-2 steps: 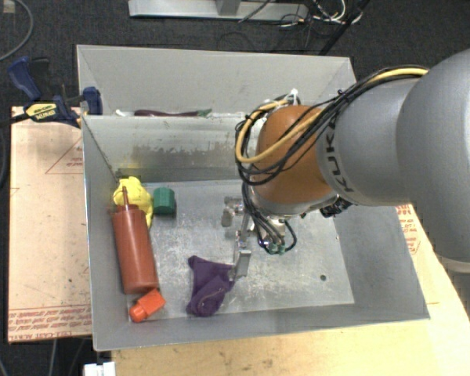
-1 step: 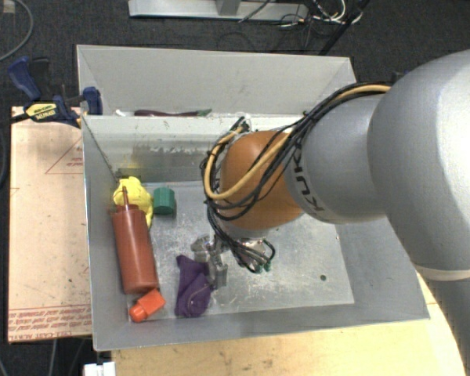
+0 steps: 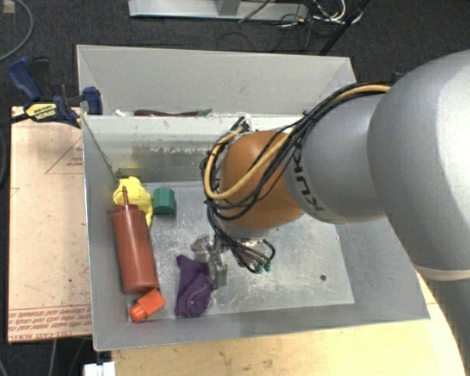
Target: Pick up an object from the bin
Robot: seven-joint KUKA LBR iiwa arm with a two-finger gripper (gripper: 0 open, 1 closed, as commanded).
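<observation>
Jaws: open or closed cannot be told. The gripper stands touching or just beside a purple toy near the bin's near edge. Risk: an off-centre grip may let the toy slip out.

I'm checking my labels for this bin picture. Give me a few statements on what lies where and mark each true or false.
1. The gripper is right at the upper end of the purple object. True.
2. The red-brown bottle stands upright. False: it lies on its side along the left wall of the bin.
3. The green block lies just right of the yellow object in the view. True.
4. The bottle's orange cap points at the yellow object. False: the cap is at the opposite, near end.
5. The green block touches the purple object. False: bare floor lies between them.
</observation>
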